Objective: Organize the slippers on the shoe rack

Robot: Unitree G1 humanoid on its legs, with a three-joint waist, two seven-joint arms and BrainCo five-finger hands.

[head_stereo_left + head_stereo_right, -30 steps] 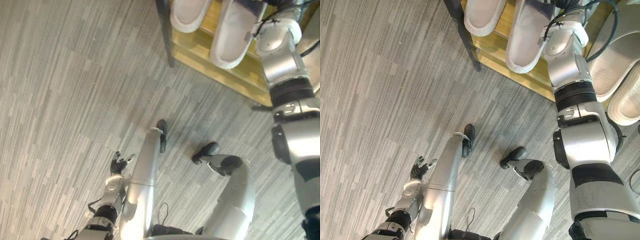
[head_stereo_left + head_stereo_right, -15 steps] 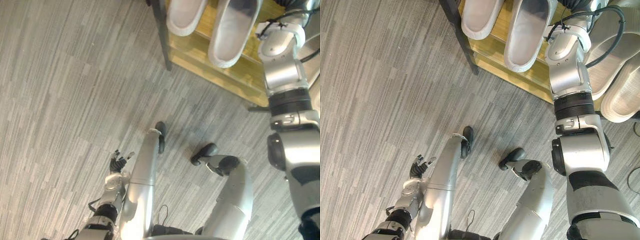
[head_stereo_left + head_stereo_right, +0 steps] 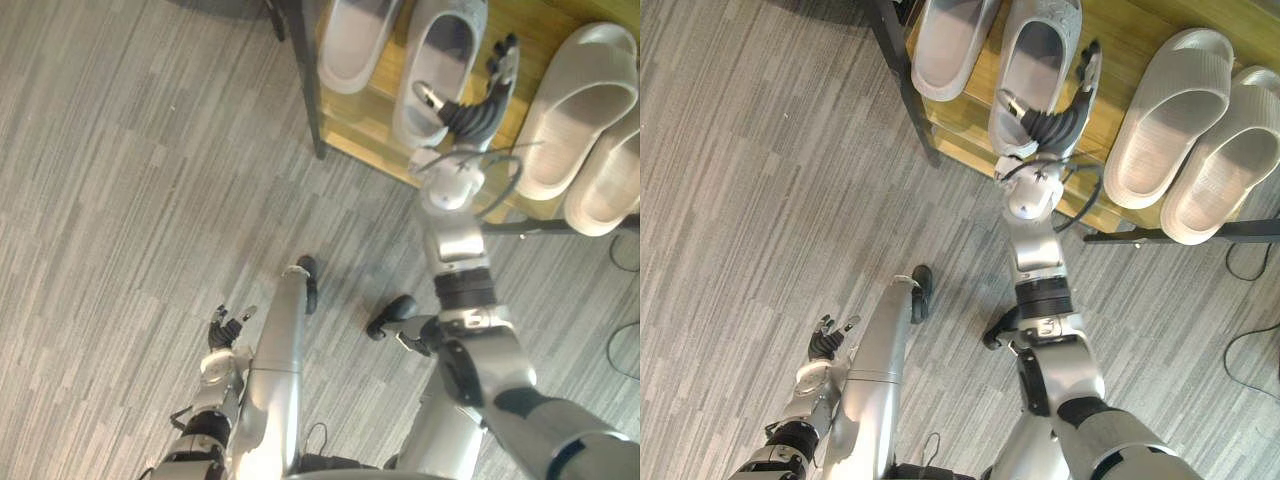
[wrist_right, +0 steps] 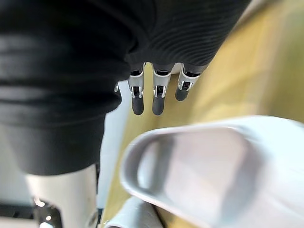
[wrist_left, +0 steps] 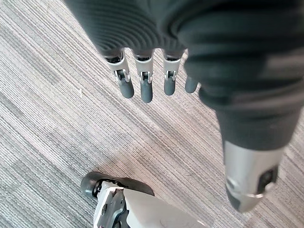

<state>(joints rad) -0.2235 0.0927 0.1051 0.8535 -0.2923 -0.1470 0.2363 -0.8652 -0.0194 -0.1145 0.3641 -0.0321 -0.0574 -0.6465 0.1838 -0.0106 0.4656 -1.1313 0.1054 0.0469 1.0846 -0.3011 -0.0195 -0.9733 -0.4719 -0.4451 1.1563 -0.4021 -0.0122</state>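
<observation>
Slipper (image 3: 448, 45) on rack (image 3: 365, 127); right hand (image 3: 478, 112) over it, fingers straight; left hand (image 3: 228, 330) slack-fingered.

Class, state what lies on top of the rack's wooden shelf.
Four pale slippers lie on the shelf. The open right hand covers part of one's edge and some wood beneath it.

Bright, even light covers the grey floor (image 3: 120, 200). Shadows are soft, darkest inside the slippers (image 3: 445, 50) at the frame's top.

Slippers (image 3: 1165, 110): four counted, all pale, in one row. Shoe rack (image 3: 1130, 30): one, wooden shelf, dark frame.
</observation>
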